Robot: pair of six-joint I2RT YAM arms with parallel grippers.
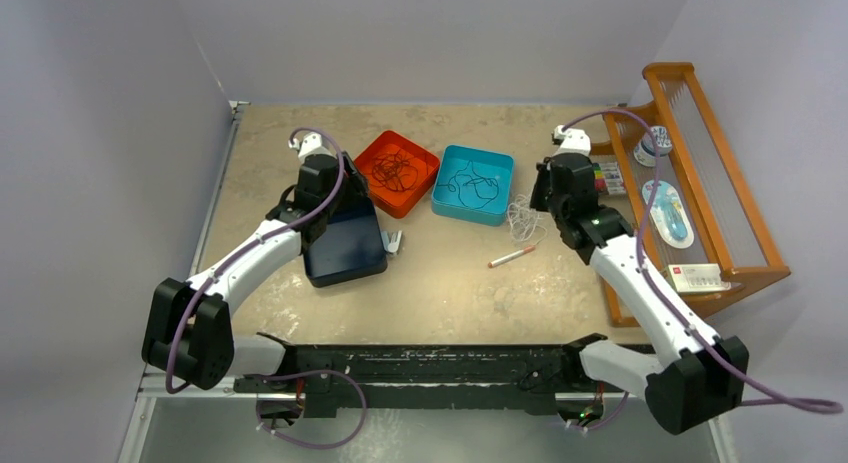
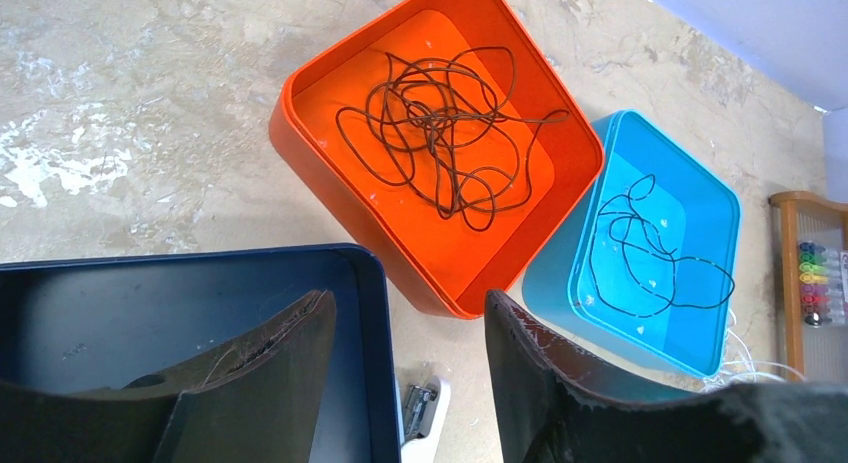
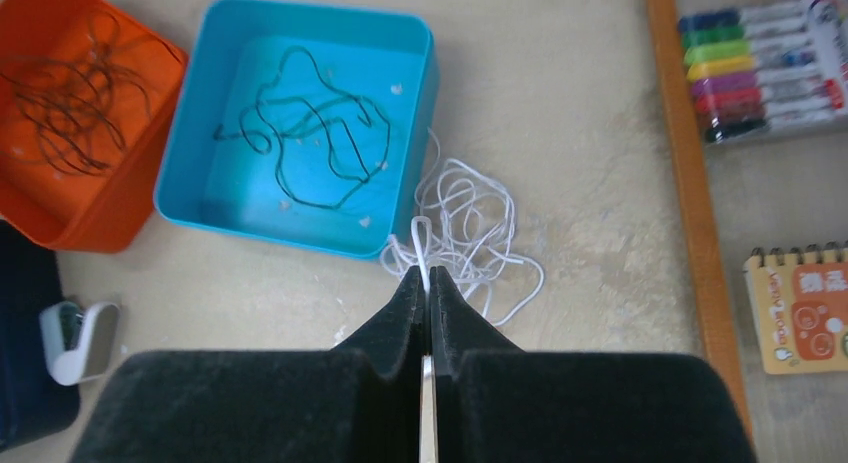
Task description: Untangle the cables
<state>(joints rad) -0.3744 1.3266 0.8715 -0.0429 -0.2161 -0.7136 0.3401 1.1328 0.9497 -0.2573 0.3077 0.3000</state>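
Note:
A dark brown cable [image 2: 445, 133] lies looped in the orange tray [image 2: 290, 93]. A black cable [image 2: 645, 248] lies in the teal tray [image 2: 600, 133]. A whitish cable [image 3: 470, 228] lies bundled on the table by the teal tray's corner [image 1: 522, 218]. My right gripper [image 3: 427, 273] is shut on a strand of the whitish cable, just near its bundle. My left gripper [image 2: 408, 298] is open and empty, over the right edge of a dark blue tray [image 2: 200, 303], short of the orange tray. In the top view the left gripper [image 1: 352, 195] and the right gripper [image 1: 543, 205] flank the two trays.
A small white device [image 2: 425, 413] lies beside the dark blue tray. A white-and-orange pen [image 1: 511, 257] lies in front of the whitish bundle. A wooden rack [image 1: 720, 183] with markers [image 3: 760, 63] and a notebook [image 3: 800, 308] stands at the right.

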